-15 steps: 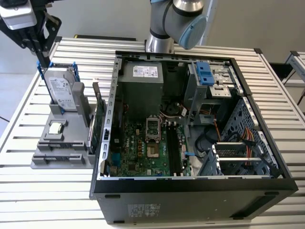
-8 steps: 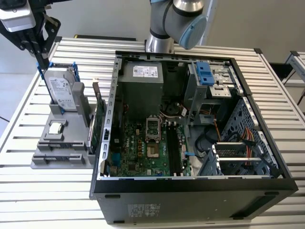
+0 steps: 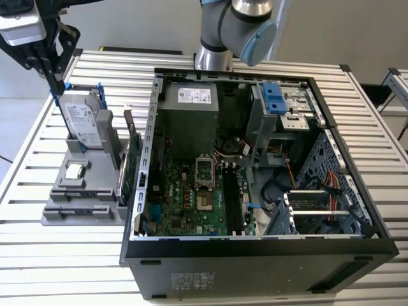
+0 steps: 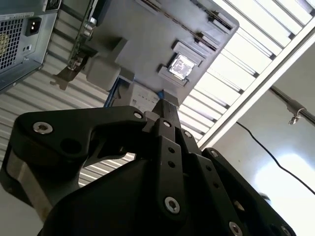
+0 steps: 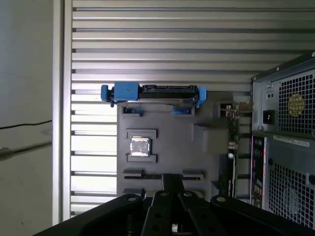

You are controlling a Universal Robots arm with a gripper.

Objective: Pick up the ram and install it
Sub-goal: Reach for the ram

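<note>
Currently hand (image 5: 171, 178) fully closed, gripping nothing, poised above gray parts holder (image 5: 165, 129) beside computer case (image 3: 255, 271).

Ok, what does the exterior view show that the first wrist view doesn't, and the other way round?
The exterior view adds the open inside of the case: the motherboard, its long black slots and the processor socket. The first wrist view adds the case's vented rear panel. Both share the grey holder beside the case, carrying the blue-railed hard drive and the silver chip, with the gripper over it.
</note>
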